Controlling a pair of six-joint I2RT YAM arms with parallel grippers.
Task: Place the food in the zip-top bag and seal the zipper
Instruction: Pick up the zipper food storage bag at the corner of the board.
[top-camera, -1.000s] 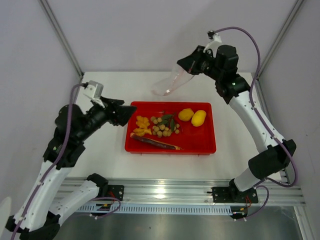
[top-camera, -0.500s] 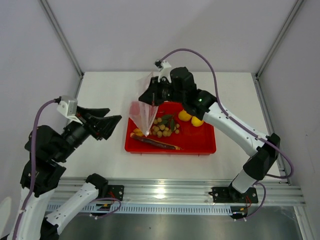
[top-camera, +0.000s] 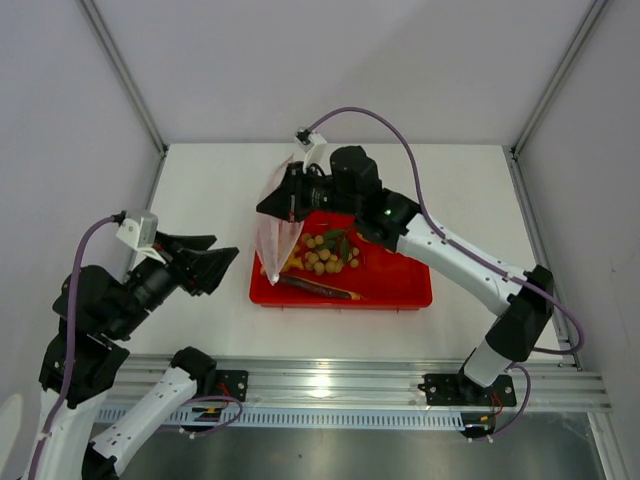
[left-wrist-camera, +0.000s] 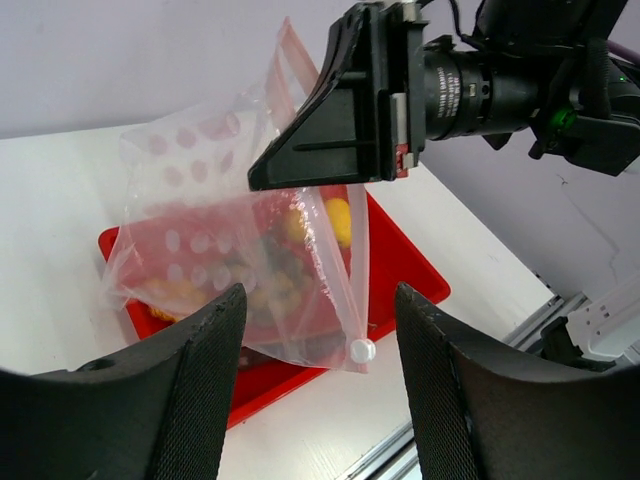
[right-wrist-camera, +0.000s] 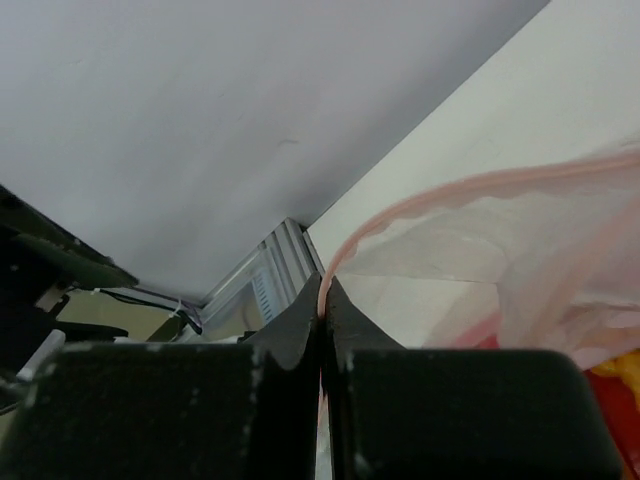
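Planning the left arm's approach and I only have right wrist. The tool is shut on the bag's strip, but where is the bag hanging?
Observer: The bag hangs from the right tool over the left end of the tray.
Operator: Is the left one on it yet?
Observer: No, the left tool is open, off the tray's left side, and apart from the bag.
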